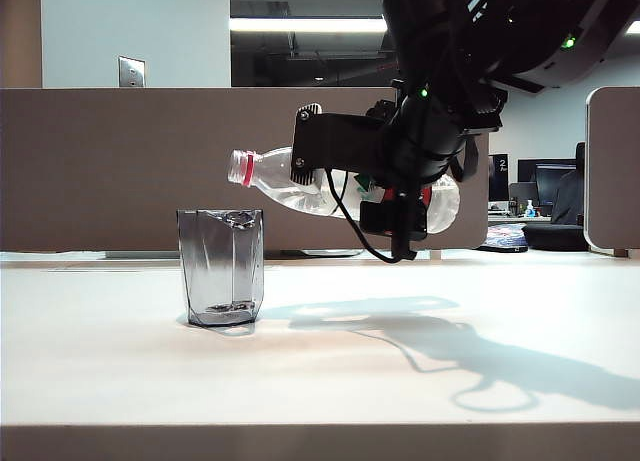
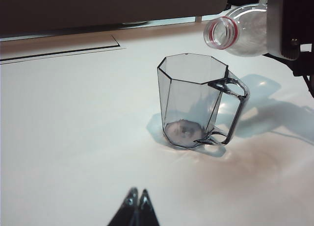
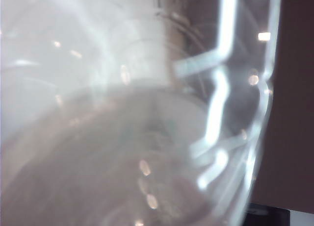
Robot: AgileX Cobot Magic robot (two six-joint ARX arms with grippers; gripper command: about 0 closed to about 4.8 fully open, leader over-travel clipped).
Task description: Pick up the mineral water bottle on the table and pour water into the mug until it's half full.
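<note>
The mineral water bottle (image 1: 290,186) hangs nearly level above the table (image 1: 320,371), uncapped, its red-ringed mouth (image 2: 223,32) just above and beside the mug's rim. My right gripper (image 1: 345,171) is shut on the bottle's body from the right. In the right wrist view the clear bottle (image 3: 122,138) fills the picture and hides the fingers. The mug (image 1: 221,267) is smoky grey faceted glass with a handle (image 2: 235,108) and stands upright on the table. No stream of water shows at the mouth, and I cannot tell any water level in the mug. My left gripper (image 2: 137,192) is shut and empty, near the mug.
A brown partition wall (image 1: 120,161) runs behind the table. The right arm's cable (image 1: 360,243) dangles below the bottle. The arm's shadow (image 1: 450,351) lies on the white top right of the mug. The table's tan front edge (image 1: 320,443) is close to the camera.
</note>
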